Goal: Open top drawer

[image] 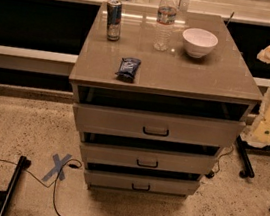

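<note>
The top drawer [123,121] is the widest grey-beige front of the cabinet [171,70], just under the tabletop. Its small black loop handle [155,131] sits at its centre. A dark gap shows between the tabletop and this front. Two narrower drawer fronts [113,155] [109,179] with the same handles lie below it. My gripper [268,131] is at the right edge of the view, beside the cabinet's right corner and higher than the tabletop. It is well to the right of the handle and not touching it. Nothing is seen in it.
On the cabinet top stand a can [113,20], a water bottle [165,19], a white bowl [199,42] and a blue snack packet [128,68]. On the floor are a blue tape X [58,167], cables [55,199], and black stand legs at the left [12,185] and right [245,158].
</note>
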